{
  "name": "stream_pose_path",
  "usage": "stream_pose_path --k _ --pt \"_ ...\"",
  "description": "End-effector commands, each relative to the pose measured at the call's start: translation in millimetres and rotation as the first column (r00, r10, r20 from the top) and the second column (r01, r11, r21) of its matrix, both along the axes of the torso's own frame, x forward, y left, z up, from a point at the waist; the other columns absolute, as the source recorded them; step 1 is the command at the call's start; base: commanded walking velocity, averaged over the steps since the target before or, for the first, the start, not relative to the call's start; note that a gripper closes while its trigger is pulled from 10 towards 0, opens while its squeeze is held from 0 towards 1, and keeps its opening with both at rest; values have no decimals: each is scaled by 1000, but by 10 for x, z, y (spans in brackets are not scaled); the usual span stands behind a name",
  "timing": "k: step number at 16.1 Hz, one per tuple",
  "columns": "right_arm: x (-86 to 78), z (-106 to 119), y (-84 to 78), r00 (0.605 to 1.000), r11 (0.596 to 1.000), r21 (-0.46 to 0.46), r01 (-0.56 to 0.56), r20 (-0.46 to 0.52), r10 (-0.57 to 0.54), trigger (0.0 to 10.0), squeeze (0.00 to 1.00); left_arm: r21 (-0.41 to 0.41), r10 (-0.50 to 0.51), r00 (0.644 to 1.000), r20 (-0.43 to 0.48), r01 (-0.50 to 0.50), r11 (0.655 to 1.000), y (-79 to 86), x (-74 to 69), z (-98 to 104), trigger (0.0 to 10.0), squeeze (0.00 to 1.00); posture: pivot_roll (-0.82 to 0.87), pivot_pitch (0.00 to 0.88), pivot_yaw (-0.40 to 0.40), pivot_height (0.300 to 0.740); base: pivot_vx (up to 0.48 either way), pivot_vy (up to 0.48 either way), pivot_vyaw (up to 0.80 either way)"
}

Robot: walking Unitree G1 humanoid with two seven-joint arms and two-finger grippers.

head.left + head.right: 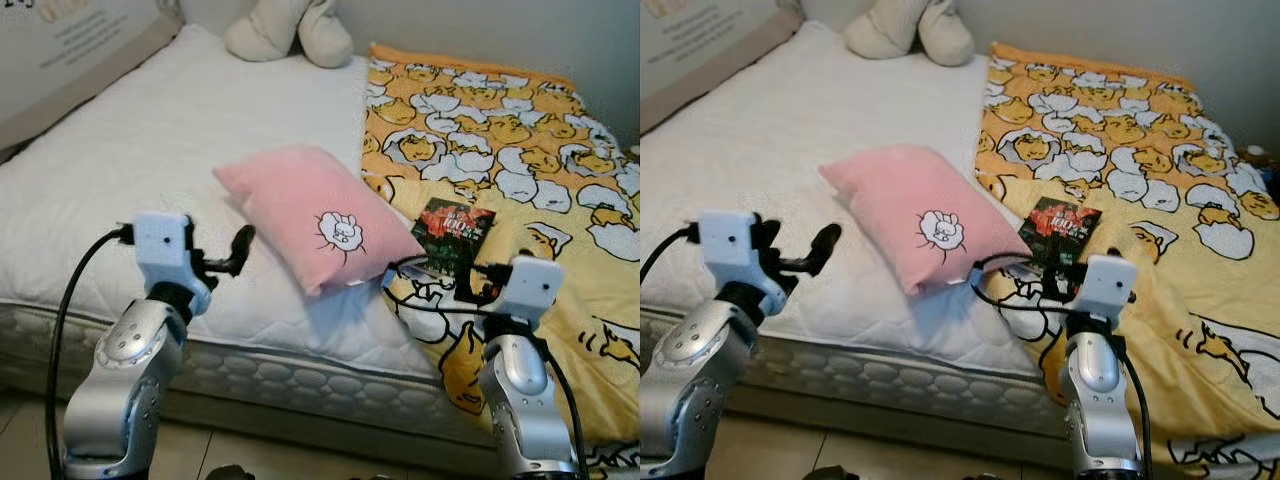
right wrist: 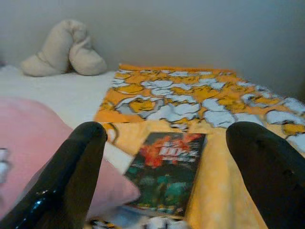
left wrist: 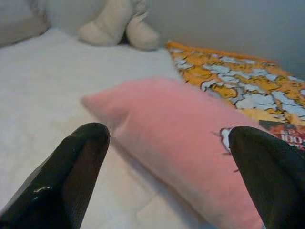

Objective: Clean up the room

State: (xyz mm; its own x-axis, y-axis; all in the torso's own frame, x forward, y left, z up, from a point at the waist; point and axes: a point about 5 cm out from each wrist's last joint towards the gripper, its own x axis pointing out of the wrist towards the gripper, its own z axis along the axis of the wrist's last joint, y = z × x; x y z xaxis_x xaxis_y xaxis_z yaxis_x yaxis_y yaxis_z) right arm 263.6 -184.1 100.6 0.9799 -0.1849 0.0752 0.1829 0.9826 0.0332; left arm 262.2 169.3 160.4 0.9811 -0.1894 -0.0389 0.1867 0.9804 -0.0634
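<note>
A pink pillow [image 1: 310, 215] with a small white emblem lies slantwise in the middle of the white mattress [image 1: 150, 150]. My left gripper [image 3: 171, 176] is open, held just short of the pillow's near left side; one black finger [image 1: 238, 248] points at it. A dark book [image 1: 455, 232] with a red cover picture lies on the yellow patterned blanket [image 1: 500, 130], right beside the pillow's right corner. My right gripper [image 2: 176, 179] is open too, low over the blanket, facing the book [image 2: 167, 169] from the bed's near edge.
A cream plush toy [image 1: 290, 30] rests at the head of the bed against the wall. A padded board [image 1: 70, 55] leans along the bed's far left side. The mattress's front edge [image 1: 270, 375] runs below both arms, with tiled floor [image 1: 250, 455] beneath.
</note>
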Motion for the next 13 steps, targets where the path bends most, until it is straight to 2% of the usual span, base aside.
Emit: stream_pose_path --k 1,5,8,10,13 --pt "56 46 52 1000 1000 17 -27 -2 27 10000 0 32 -35 999 21 34 999 -38 74 17 10000 0 75 0 -28 740 0 0 0" --pt "138 85 125 998 998 19 -64 -23 64 10000 0 75 -96 995 26 94 993 -88 154 -22 10000 0 56 0 -14 740 0 61 0" --pt "159 50 84 997 998 8 -58 -53 58 10000 0 86 -109 994 32 105 991 -144 190 -46 10000 0 53 0 -10 740 0 480 -758" --pt "180 57 84 997 998 5 -61 -53 61 10000 0 108 -116 993 33 112 988 -182 199 -66 10000 0 54 0 -12 740 0 0 0" --pt "264 95 120 994 995 -14 -95 -49 94 10000 0 87 -106 992 66 100 991 -269 197 -34 10000 0 58 0 -18 740 0 0 0"
